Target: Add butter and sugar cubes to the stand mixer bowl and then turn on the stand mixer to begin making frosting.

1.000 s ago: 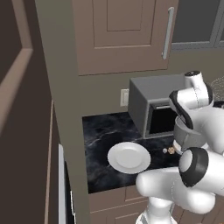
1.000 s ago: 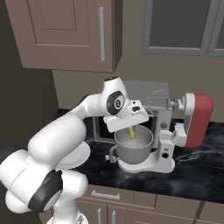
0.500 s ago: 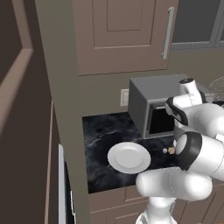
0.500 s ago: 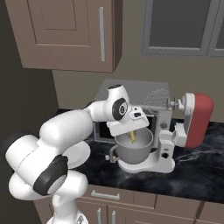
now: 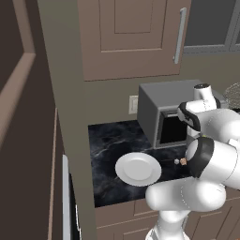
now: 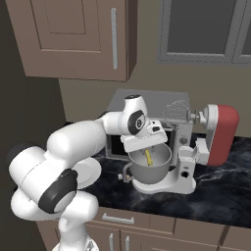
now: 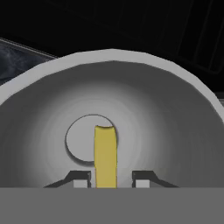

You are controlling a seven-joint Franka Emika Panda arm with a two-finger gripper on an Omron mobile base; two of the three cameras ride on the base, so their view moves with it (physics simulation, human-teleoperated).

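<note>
My gripper (image 7: 111, 179) hangs just above the stand mixer bowl (image 7: 175, 113), a deep grey metal bowl (image 6: 152, 169) on the mixer's white base. The yellow butter (image 7: 105, 155) stands upright between the fingertips, with a gap showing on its right side, so the fingers are open. In the right base view the butter (image 6: 148, 157) points down inside the bowl under the gripper (image 6: 147, 147). The stand mixer (image 6: 221, 133) has its red head tilted back. The sugar cubes, one whitish (image 5: 177, 161) and one tan (image 5: 183, 161), lie on the counter right of the plate.
A white plate (image 5: 138, 168) lies on the dark marble counter (image 5: 110, 140) left of the arm. A grey microwave (image 5: 159, 110) stands at the back behind the bowl. The wire whisk (image 6: 174, 112) sticks out from the mixer head. Upper cabinets hang above.
The fingers have spread apart from the butter. The hand has come lower over the bowl, and the stick now reaches deeper inside it.
</note>
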